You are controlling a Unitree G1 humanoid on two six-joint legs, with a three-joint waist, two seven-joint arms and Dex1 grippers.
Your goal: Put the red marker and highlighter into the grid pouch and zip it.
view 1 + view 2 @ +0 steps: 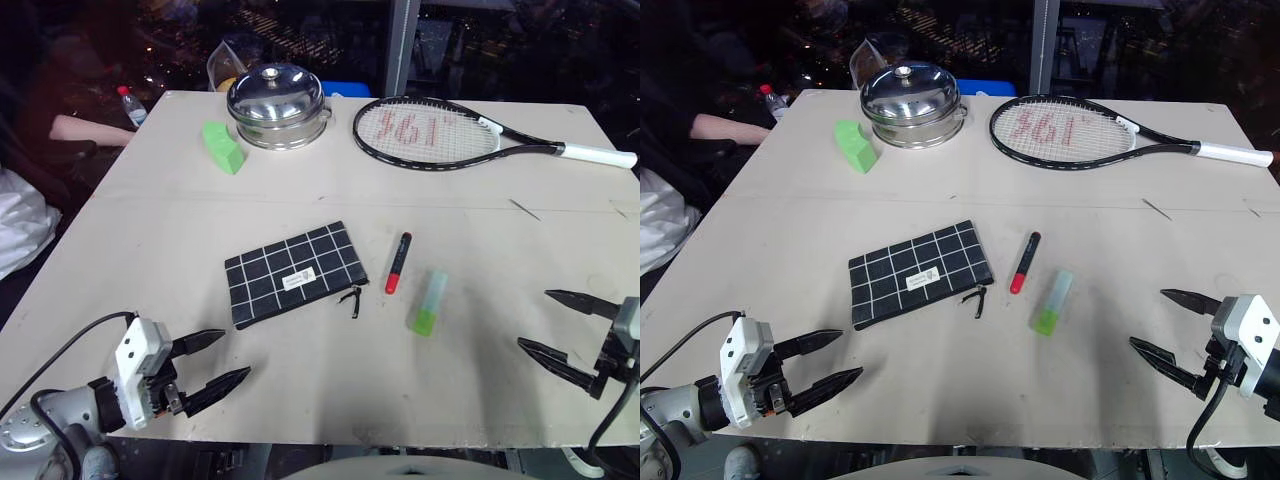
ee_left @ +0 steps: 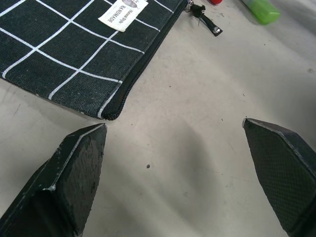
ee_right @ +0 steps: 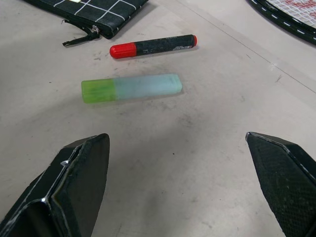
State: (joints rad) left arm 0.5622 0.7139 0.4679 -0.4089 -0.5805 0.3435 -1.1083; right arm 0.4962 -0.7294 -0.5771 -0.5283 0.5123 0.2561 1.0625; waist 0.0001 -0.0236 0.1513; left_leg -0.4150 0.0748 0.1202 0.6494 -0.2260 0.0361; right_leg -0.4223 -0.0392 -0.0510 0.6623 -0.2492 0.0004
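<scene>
We hover with both pincers wide and empty: left gripper (image 1: 222, 360) just short of the grid pouch (image 1: 294, 272), right gripper (image 1: 556, 325) facing the highlighter (image 1: 428, 302) and red marker (image 1: 399, 262) beside it. Pouch looks zipped, so we pin the fabric first, then draw the zipper pull (image 1: 352, 298) cleanly along.

Steel pot with lid (image 1: 276, 105) set at far side of table (image 1: 150, 250). Green wedge block (image 1: 222, 146) just beside pot. Tennis racket (image 1: 440, 134) laid flat at far right. Plastic bottle (image 1: 132, 106), person's arm (image 1: 88, 130) seen at far left edge.
</scene>
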